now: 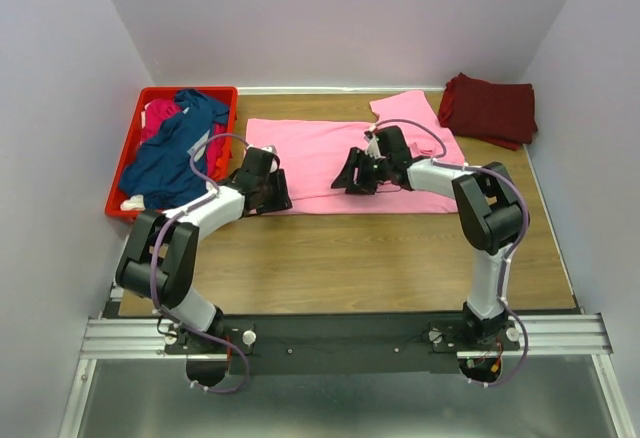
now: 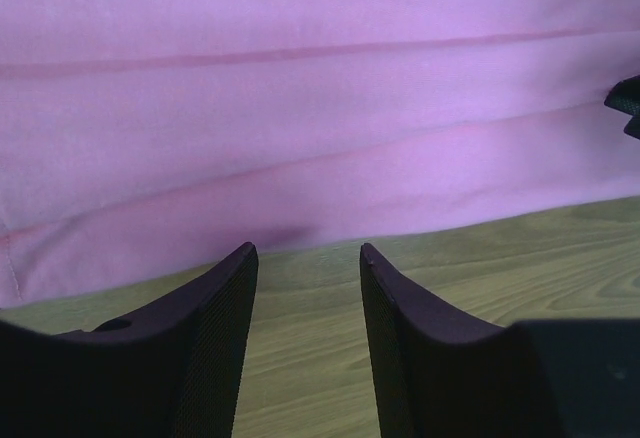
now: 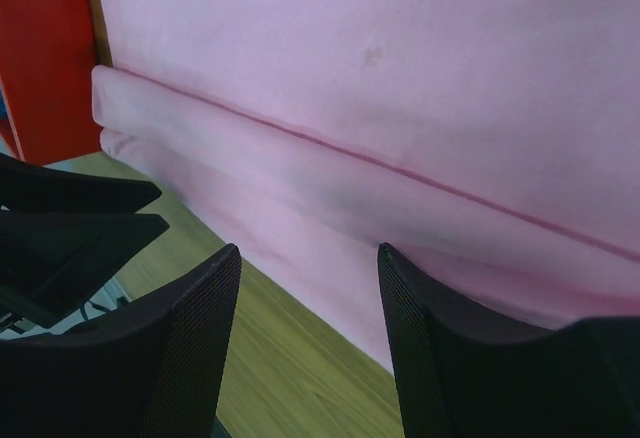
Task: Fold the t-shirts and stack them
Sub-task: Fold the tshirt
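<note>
The left gripper (image 2: 305,250) and right gripper (image 3: 310,250) hover with jaws apart, holding nothing, at the near edge of the light pink t-shirt (image 1: 320,153). It lies mid-table, its long axis parallel to the far edge, one sleeve toward the far right corner. Folding appears under way. Next, both must pinch that edge evenly.

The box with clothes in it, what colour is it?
The crate is red; the top external view shows it best.
</note>
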Tool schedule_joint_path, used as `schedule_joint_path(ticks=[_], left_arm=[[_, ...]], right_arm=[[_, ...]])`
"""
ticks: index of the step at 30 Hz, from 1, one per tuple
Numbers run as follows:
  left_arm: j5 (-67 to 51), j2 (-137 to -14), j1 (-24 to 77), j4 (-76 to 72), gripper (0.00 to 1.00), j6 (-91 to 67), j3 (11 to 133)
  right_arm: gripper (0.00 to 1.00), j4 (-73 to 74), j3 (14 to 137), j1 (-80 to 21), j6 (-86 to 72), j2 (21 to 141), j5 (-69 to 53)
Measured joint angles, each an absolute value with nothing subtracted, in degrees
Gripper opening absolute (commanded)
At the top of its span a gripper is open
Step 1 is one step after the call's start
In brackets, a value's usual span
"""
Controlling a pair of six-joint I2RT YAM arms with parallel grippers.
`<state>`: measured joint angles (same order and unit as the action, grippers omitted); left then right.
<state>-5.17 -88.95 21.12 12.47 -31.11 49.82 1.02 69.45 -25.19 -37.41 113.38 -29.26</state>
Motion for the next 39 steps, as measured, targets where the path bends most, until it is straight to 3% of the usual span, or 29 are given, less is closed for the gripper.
schedule_joint_path(ticks=[15,18,22,25,31,39], left_arm=[[-4.32,-92.55,21.12,12.03,0.54,-31.07,49.65],[-3.49,-92.03,21.12,12.29,0.58,-31.42,49.74],[-0.36,-88.64,20.58,12.43,0.74,-34.17,49.65],[1.41,-84.71,18.50,11.20,0.80,-37.28,48.58],[3.38,-82.46,14.61,8.82,0.80,-41.23,47.11],[1.56,-85.01,14.63,6.37,0.85,-48.07,44.84]], right_arm=[[0.64,-4.12,69.73,-27.18,-42.24,117.01,-30.09],[0.64,-4.36,68.14,-27.42,-42.17,115.63,-29.41],[0.66,-3.14,65.36,-27.46,-40.71,110.98,-24.93],[0.67,-2.24,63.96,-27.53,-38.52,106.59,-20.32],[0.67,-0.82,62.98,-27.53,-34.04,101.80,-13.32],[0.67,1.19,62.17,-27.55,-33.17,102.63,-12.60]])
